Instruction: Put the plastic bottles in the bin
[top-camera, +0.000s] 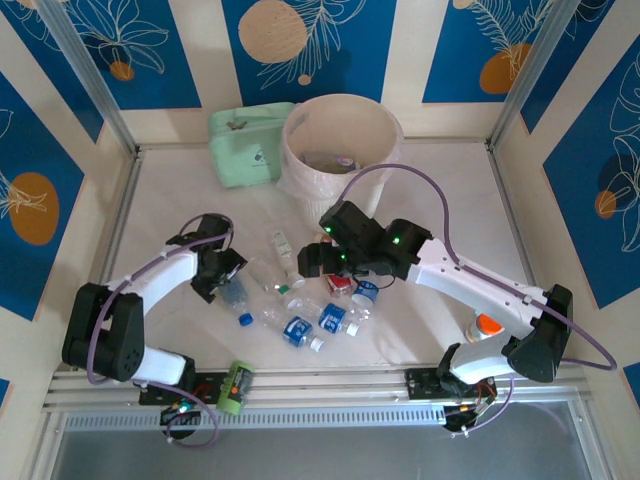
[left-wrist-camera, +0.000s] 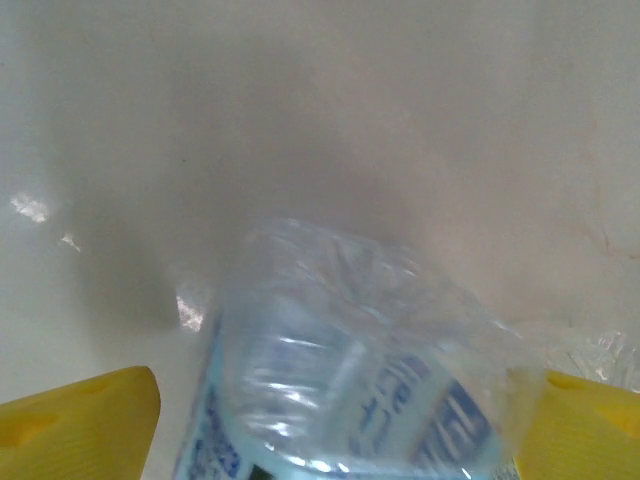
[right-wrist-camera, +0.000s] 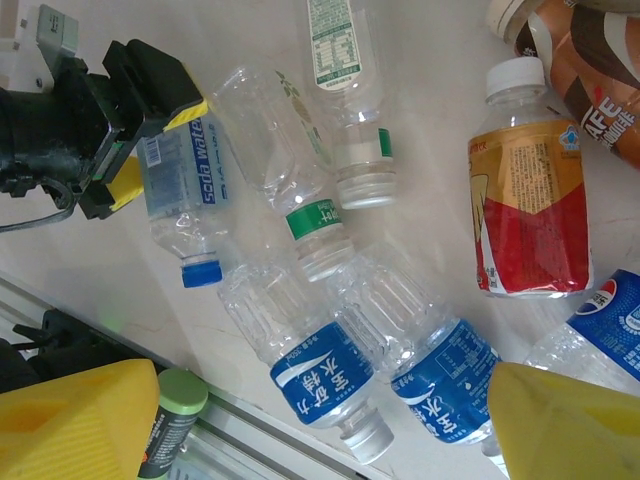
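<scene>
Though the left pincer (left-wrist-camera: 348, 385) gapes around a clear bottle (left-wrist-camera: 345, 300), it seemingly grips nothing.

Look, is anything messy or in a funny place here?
Yes. The plastic bottles lie tipped on their sides in a jumble mid-table, not in the bin. One green bottle lies apart from the rest, at the table's near edge beside the left arm's base.

left hand (top-camera: 226, 274) at clear bottle (top-camera: 237, 298) | right hand (top-camera: 316, 262) above bottle pile (top-camera: 300, 328) | bin (top-camera: 318, 176) behind
</scene>
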